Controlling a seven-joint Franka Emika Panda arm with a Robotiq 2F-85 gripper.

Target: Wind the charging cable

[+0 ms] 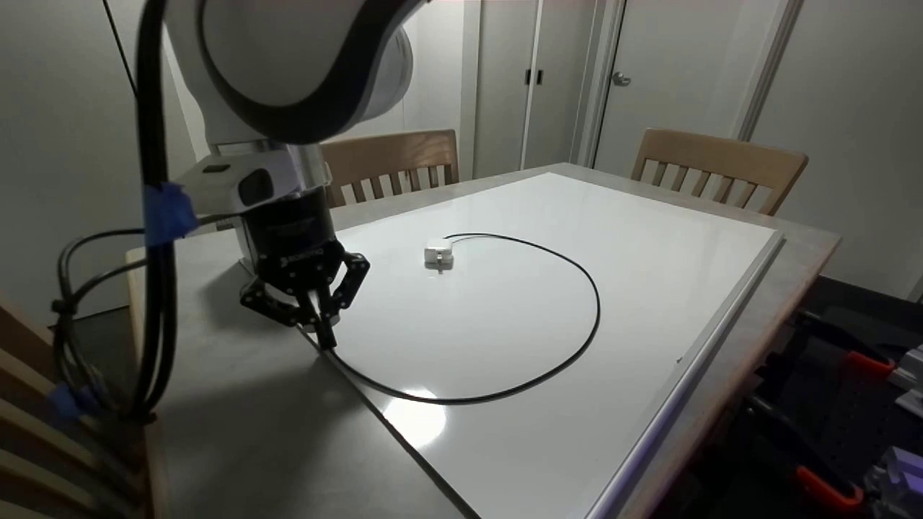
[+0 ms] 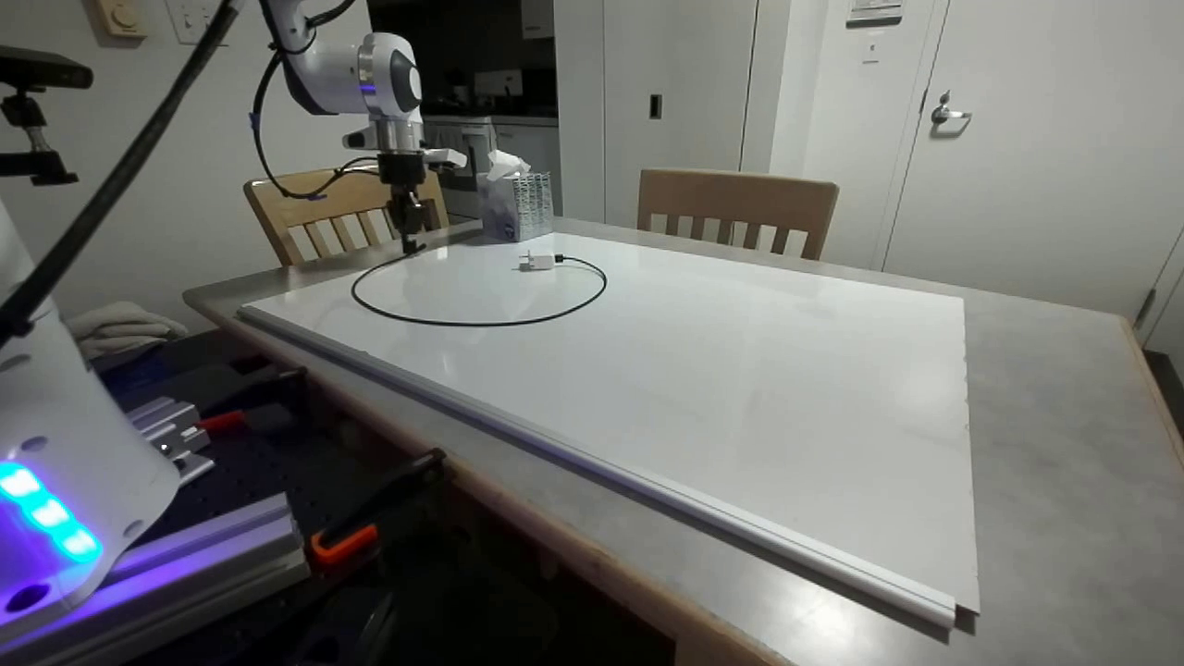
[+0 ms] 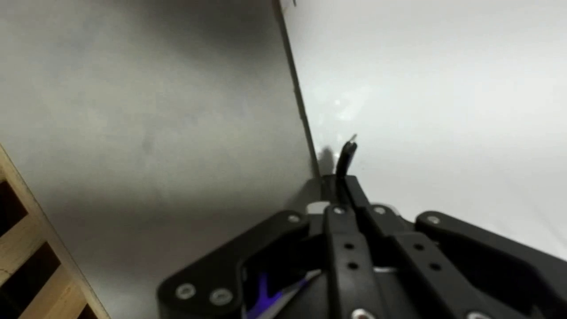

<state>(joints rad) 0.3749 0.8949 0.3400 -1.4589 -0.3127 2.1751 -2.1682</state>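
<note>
The black charging cable [image 1: 469,401] lies in a wide open loop on a white board; it also shows in an exterior view [image 2: 481,324]. Its far end runs to a small white charger block [image 1: 438,254], also seen in an exterior view [image 2: 538,263]. My gripper [image 1: 328,340] points down at the board's edge, low over the surface, and is shut on the cable near its free end. In the wrist view the gripper [image 3: 340,180] has its fingers close together, with the dark cable end [image 3: 346,158] sticking out past the tips. The part between the fingers is hidden.
The white board [image 2: 786,370] covers much of the grey table [image 2: 1064,416], with a raised rail [image 2: 592,453] along one side. A tissue box [image 2: 516,205] stands at the table's far edge. Wooden chairs [image 1: 721,162] stand around the table.
</note>
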